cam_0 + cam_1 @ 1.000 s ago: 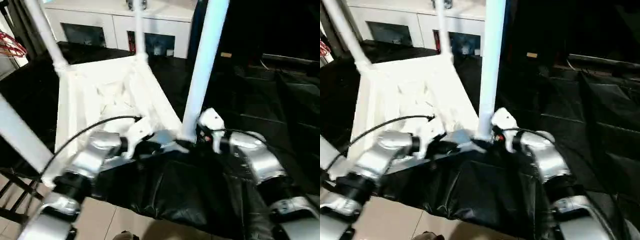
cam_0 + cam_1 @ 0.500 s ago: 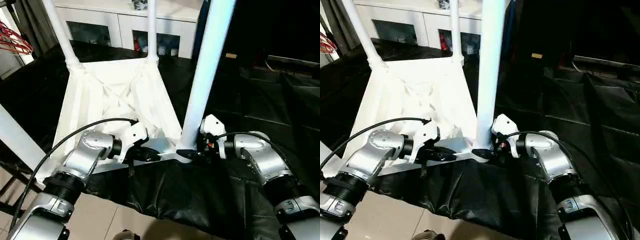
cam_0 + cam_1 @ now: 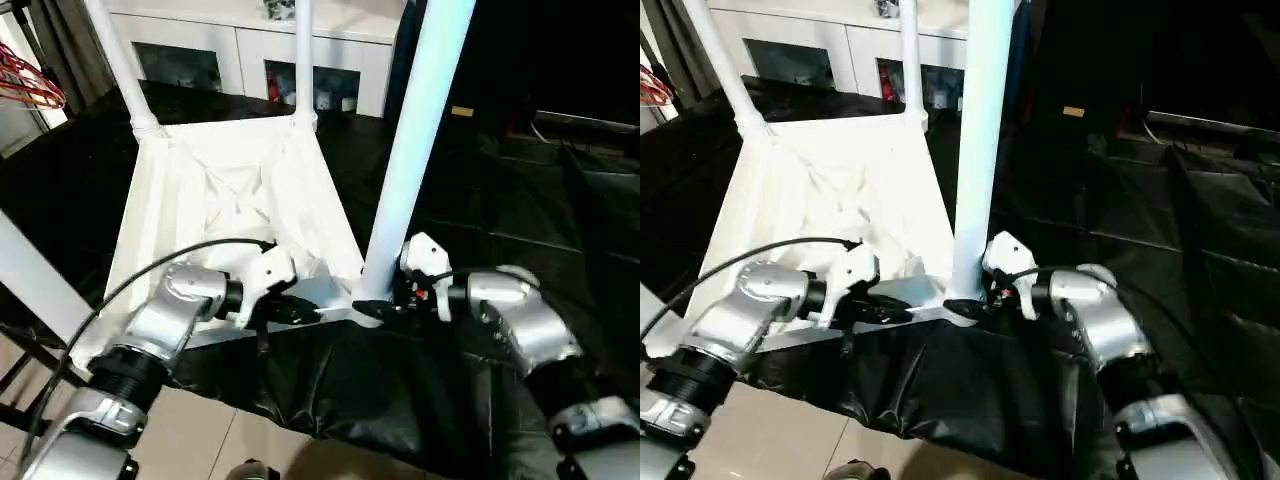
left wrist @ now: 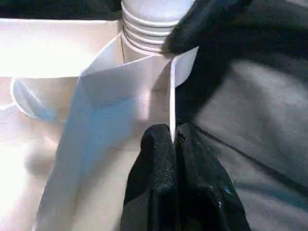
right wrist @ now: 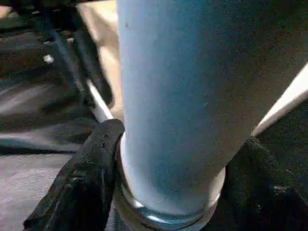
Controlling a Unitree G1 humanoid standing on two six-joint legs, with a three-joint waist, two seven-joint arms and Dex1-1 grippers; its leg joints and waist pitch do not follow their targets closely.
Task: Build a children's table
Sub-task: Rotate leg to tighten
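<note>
White cabinet (image 3: 250, 40), beige tiled floor (image 3: 200, 440)

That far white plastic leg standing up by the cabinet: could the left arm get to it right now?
Probably not: the left gripper is shut on the white tabletop's near rim, and the far white leg stands across the whole top.

The upturned table top (image 3: 230, 200) is showing plain white with a ribbed underside, its legs (image 3: 415, 150) white too. Black cloth (image 3: 400, 390) is covering the desk. Both pincers' fingers (image 4: 163, 159) are showing black, the forearms (image 3: 175, 310) silver.
</note>
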